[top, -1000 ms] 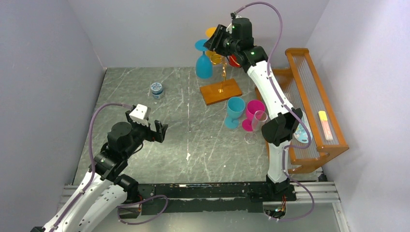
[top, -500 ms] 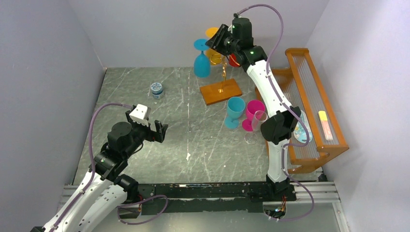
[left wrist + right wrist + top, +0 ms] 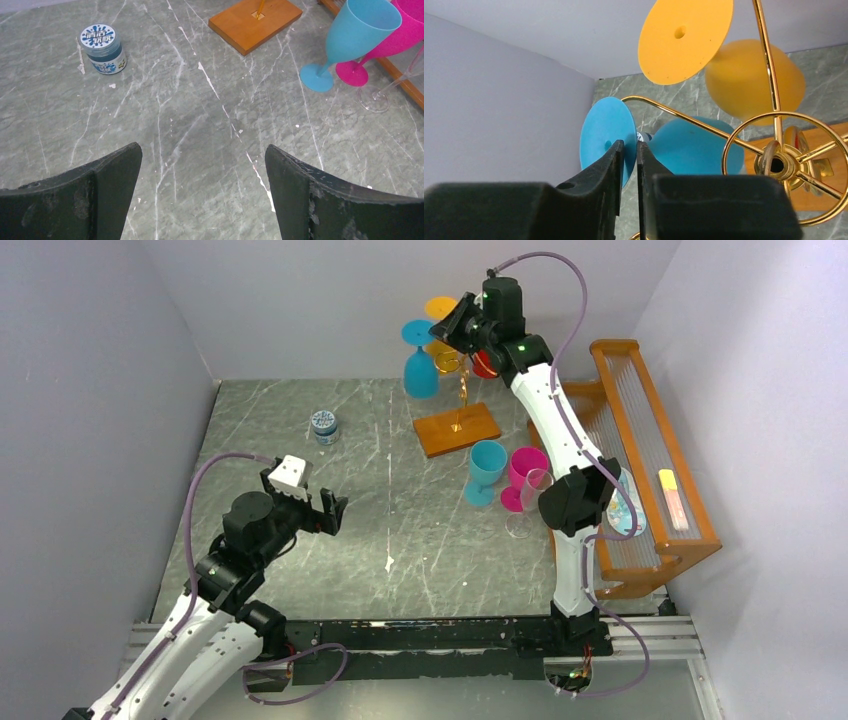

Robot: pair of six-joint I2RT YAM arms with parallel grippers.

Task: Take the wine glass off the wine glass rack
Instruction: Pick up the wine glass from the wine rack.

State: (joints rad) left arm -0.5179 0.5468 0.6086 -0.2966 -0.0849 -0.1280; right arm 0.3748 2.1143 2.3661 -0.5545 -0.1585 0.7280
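Note:
The wine glass rack (image 3: pixel 463 390) is a gold wire tree on a brown wooden base (image 3: pixel 457 428). Its wires also show in the right wrist view (image 3: pixel 769 65), and its base shows in the left wrist view (image 3: pixel 255 22). A blue wine glass (image 3: pixel 421 373) hangs upside down from a left arm of the rack. My right gripper (image 3: pixel 443 335) is high at the rack. It is shut on the edge of the blue glass's foot (image 3: pixel 606 132), with the bowl (image 3: pixel 694 145) below and to the left of the gripper (image 3: pixel 630 144). My left gripper (image 3: pixel 335 512) is open and empty over the table (image 3: pixel 203 155).
A yellow glass (image 3: pixel 684 37) and a red glass (image 3: pixel 483 366) also hang on the rack. Blue (image 3: pixel 486 468), pink (image 3: pixel 524 472) and clear (image 3: pixel 530 502) glasses stand upright right of centre. A small jar (image 3: pixel 323 425) stands at the back left. An orange wooden frame (image 3: pixel 650 440) runs along the right.
My right wrist has shifted slightly right at the rack. The blue glass has swung a little. The left arm has not moved.

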